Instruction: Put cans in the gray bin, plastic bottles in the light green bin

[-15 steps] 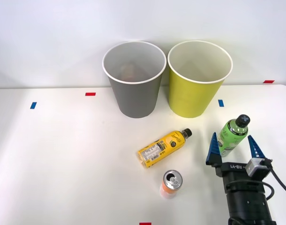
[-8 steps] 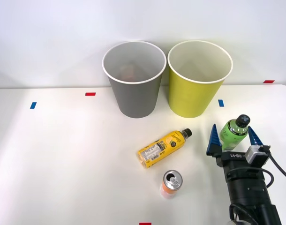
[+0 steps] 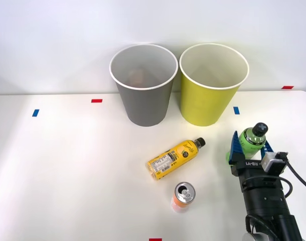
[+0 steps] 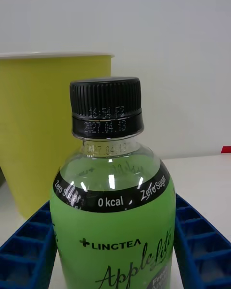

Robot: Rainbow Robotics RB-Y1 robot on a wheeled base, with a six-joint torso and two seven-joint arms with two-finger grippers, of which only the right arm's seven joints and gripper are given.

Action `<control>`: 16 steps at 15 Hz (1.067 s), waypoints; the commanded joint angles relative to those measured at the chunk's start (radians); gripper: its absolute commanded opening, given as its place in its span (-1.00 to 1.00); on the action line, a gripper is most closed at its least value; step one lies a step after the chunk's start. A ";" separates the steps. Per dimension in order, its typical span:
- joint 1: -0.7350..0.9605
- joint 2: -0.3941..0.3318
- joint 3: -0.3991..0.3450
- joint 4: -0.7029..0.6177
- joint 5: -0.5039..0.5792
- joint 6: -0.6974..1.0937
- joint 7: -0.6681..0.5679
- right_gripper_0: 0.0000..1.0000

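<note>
A bright green bottle (image 3: pixel 251 139) with a black cap stands upright at the right of the table, and my right gripper (image 3: pixel 249 150) is shut on its body. In the right wrist view the green bottle (image 4: pixel 113 212) sits between the blue ribbed fingers (image 4: pixel 26 250), which press its sides. A yellow bottle (image 3: pixel 175 157) lies on its side mid-table. An orange-and-white can (image 3: pixel 183 196) stands in front of it. The gray bin (image 3: pixel 144 85) and the light green bin (image 3: pixel 212 84) stand side by side at the back; the light green bin (image 4: pixel 43 125) is just behind the held bottle.
Small red and blue tape marks (image 3: pixel 97 101) dot the white table (image 3: pixel 67 165). Something brownish lies inside the gray bin. A white wall rises right behind the bins.
My gripper moved forward around the green bottle and its fingers went from wide open to shut on it. The yellow bottle, can and bins did not move.
</note>
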 commanded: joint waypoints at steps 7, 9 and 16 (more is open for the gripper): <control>0.120 -0.024 0.027 -0.220 0.050 0.135 -0.015 -1.00; 0.175 -0.042 0.054 -0.394 0.041 0.287 -0.024 -1.00; 0.100 -0.073 0.085 -0.605 -0.006 0.492 -0.075 -1.00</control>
